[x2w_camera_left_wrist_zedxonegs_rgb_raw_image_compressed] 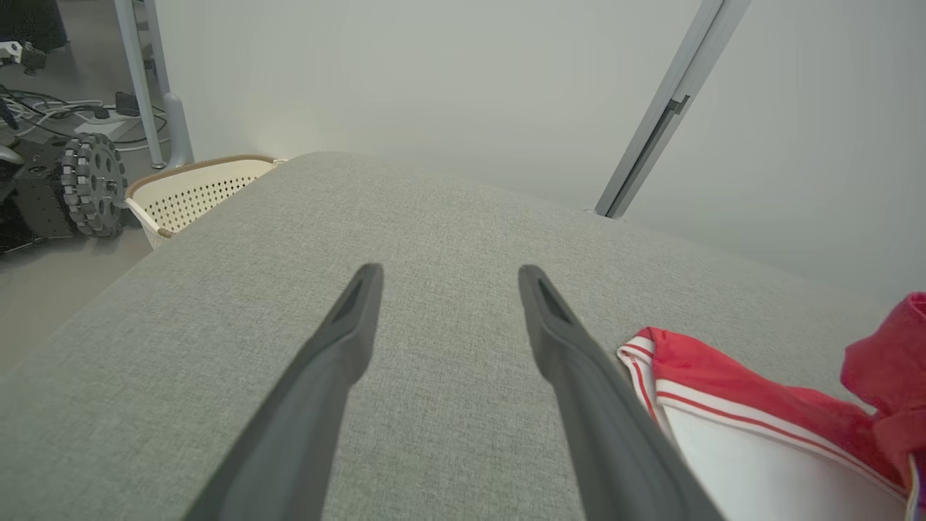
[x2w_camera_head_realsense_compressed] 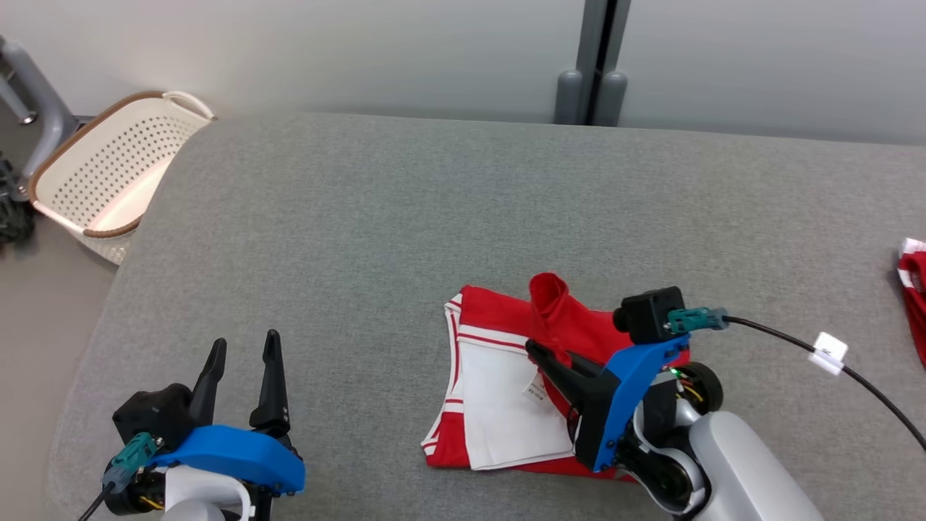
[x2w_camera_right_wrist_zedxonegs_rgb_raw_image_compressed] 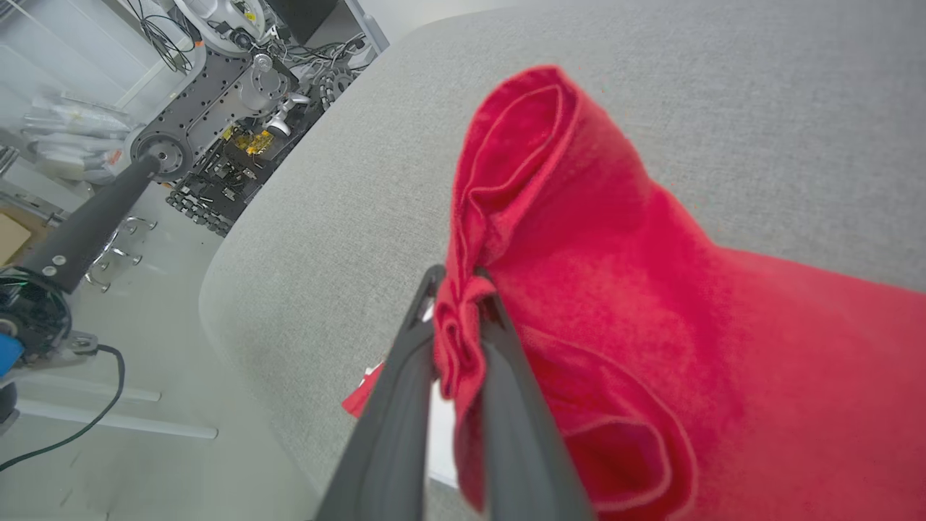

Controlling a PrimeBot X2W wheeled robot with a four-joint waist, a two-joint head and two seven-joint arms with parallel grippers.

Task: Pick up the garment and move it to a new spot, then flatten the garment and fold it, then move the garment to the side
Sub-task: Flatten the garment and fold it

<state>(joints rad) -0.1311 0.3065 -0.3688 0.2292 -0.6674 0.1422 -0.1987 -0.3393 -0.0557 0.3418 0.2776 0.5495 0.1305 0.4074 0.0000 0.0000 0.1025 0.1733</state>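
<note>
My right hand (x2w_camera_head_realsense_compressed: 534,349) is pinching a bunched fold of the red-and-white fabric garment (x2w_camera_head_realsense_compressed: 506,405). Its two dark fingers are pressed together on red cloth that rises past their tips in a rolled peak. The rest of the garment lies on the grey fabric-covered desk (x2w_camera_head_realsense_compressed: 362,239), near the front edge and right of the middle. A white panel with a small label faces up, and red-and-white striped trim runs along the side toward my left. My left hand (x2w_camera_head_realsense_compressed: 244,340) is at the front left of the desk with its fingers spread wide and nothing between them, apart from the garment. I cannot tell whether it touches the surface. A second piece of red-and-white cloth (x2w_camera_head_realsense_compressed: 913,289) lies at the far right edge. A cream perforated plastic basket with a brown rim (x2w_camera_head_realsense_compressed: 108,166) sits on the floor by the desk's far left corner.
</note>
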